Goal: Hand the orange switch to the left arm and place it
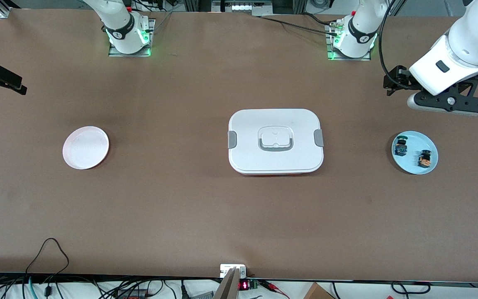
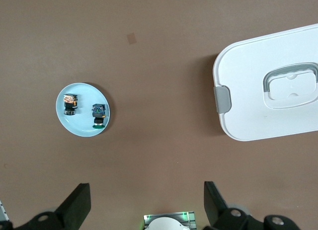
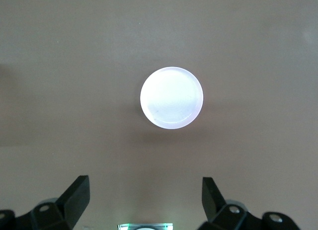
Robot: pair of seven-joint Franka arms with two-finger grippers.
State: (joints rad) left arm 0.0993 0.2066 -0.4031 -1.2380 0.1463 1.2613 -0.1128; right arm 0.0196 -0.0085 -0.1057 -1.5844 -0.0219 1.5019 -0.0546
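The orange switch (image 1: 424, 159) lies on a light blue plate (image 1: 415, 142) toward the left arm's end of the table, beside a similar switch with a green cap (image 1: 400, 146). My left gripper (image 1: 438, 96) hangs open and empty high above the table, well away from that plate. In the left wrist view the orange switch (image 2: 69, 104) and the plate (image 2: 84, 126) lie well ahead of the open left gripper (image 2: 145, 205). The white box (image 1: 275, 141) sits mid-table. My right gripper (image 1: 0, 79) is open and empty at the right arm's end; its wrist view shows it (image 3: 144, 200) above a pale plate (image 3: 171, 97).
The pale pink plate (image 1: 86, 147) lies empty toward the right arm's end. The box's edge and grey latch (image 2: 222, 99) show in the left wrist view. Cables and a small device (image 1: 233, 270) lie along the table edge nearest the front camera.
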